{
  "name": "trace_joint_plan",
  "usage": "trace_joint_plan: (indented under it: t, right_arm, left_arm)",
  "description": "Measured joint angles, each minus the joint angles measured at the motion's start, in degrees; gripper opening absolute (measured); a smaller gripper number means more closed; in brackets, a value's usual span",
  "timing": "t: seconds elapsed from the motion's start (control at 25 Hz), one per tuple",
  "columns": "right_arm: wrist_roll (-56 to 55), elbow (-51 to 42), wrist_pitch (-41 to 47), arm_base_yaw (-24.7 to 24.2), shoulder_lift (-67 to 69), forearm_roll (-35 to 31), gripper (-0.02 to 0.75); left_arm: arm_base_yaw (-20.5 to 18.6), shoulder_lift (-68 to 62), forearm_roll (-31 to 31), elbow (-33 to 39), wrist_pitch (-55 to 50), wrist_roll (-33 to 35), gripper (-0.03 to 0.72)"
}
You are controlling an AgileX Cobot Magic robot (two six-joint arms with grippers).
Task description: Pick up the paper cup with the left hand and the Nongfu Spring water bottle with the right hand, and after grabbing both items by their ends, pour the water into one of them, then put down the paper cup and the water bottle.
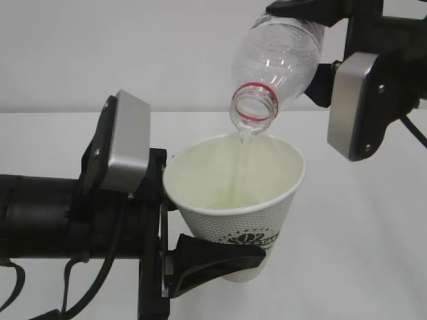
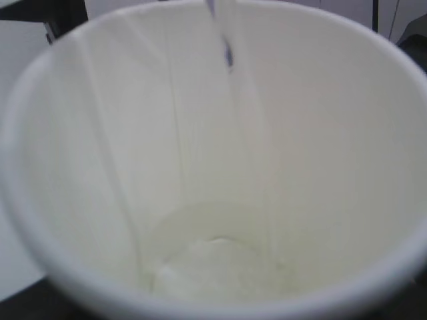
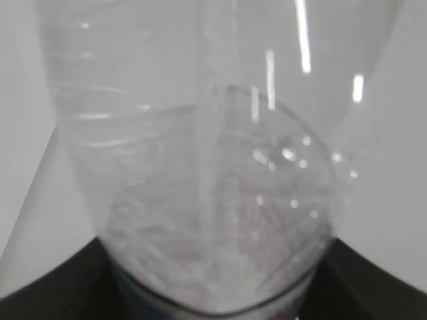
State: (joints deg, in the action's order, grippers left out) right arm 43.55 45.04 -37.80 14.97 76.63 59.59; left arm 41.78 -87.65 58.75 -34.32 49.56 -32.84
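The white paper cup [image 1: 230,200] is held upright off the table, with my left gripper [image 1: 230,261] shut round its lower end; one black finger [image 1: 213,260] crosses its front below the green logo. Above it the Nongfu Spring water bottle [image 1: 280,50] is tipped mouth down, its red-ringed neck [image 1: 253,107] just over the cup's rim. My right gripper [image 1: 310,13] is shut on the bottle's raised end at the top edge. A thin stream of water [image 1: 243,157] falls into the cup. In the left wrist view a shallow pool of water [image 2: 220,267] lies in the cup [image 2: 100,167]. The bottle [image 3: 213,167] fills the right wrist view between dark fingers [image 3: 40,293].
A white table [image 1: 373,240] lies under both arms, with a pale wall behind. The left arm's black body [image 1: 53,213] and grey plate [image 1: 127,143] fill the lower left. The right arm's grey plate [image 1: 357,107] hangs at the upper right.
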Motion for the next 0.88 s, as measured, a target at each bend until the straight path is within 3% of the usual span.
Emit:
trace_joint_plan:
  t: [0.88]
  right_arm:
    - [0.0, 0.0, 0.0, 0.0, 0.0, -0.12, 0.469]
  left_arm:
    - [0.0, 0.0, 0.1, 0.0, -0.09, 0.0, 0.492]
